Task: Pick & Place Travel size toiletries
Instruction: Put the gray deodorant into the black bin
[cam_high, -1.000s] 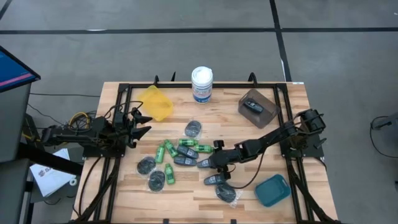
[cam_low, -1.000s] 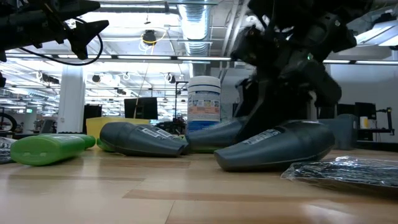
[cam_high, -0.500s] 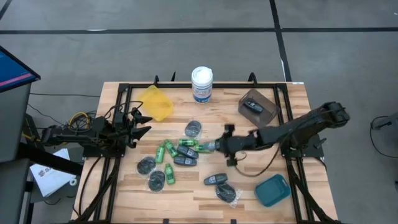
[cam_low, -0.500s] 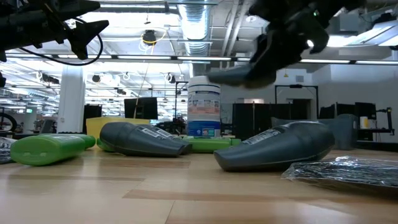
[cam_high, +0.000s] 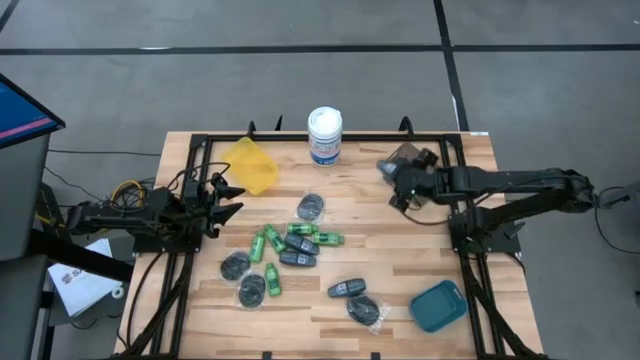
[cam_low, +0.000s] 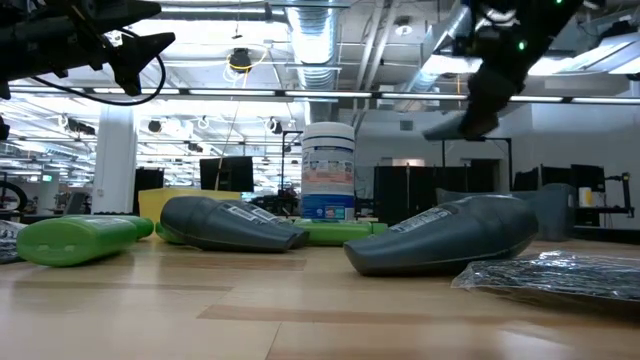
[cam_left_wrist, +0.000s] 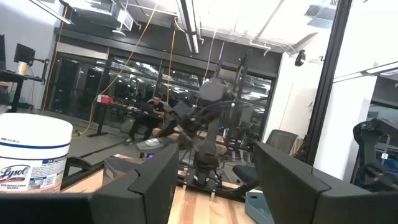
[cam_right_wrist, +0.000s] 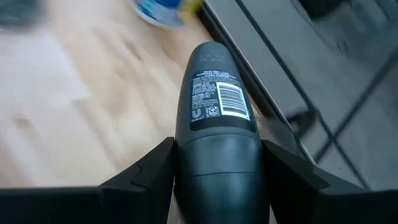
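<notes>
My right gripper (cam_high: 400, 182) hangs above the brown bin (cam_high: 428, 180) at the table's far right, shut on a dark blue-grey mini bottle (cam_right_wrist: 217, 106). The low view shows that bottle (cam_low: 455, 127) high above the table. Green mini bottles (cam_high: 262, 243), dark bottles (cam_high: 298, 258) and wrapped dark discs (cam_high: 311, 207) lie flat on the wood in the middle. My left gripper (cam_high: 226, 196) waits open at the left edge, holding nothing. My right gripper pinches the bottle's broad end (cam_right_wrist: 217, 180) between its two fingers (cam_right_wrist: 149, 177), one on each side. The bottle lies along the fingers, and its labelled end (cam_right_wrist: 214, 93) sticks out ahead of them. The fingers slant down from the table's right side. The bottle is lifted clear.
A white tub (cam_high: 324, 134) stands at the far edge, a yellow bin (cam_high: 250, 165) left of it. A teal bin (cam_high: 438, 305) sits at the near right. A dark bottle (cam_high: 347, 288) and a disc (cam_high: 367, 310) lie near it. Black frame rails (cam_high: 452, 200) border both sides.
My right gripper has lifted a dark bottle out of the pile in the table's middle. It has carried the bottle up and toward the far right, to above the brown bin, and has turned as it went. The other toiletries have stayed where they were.
</notes>
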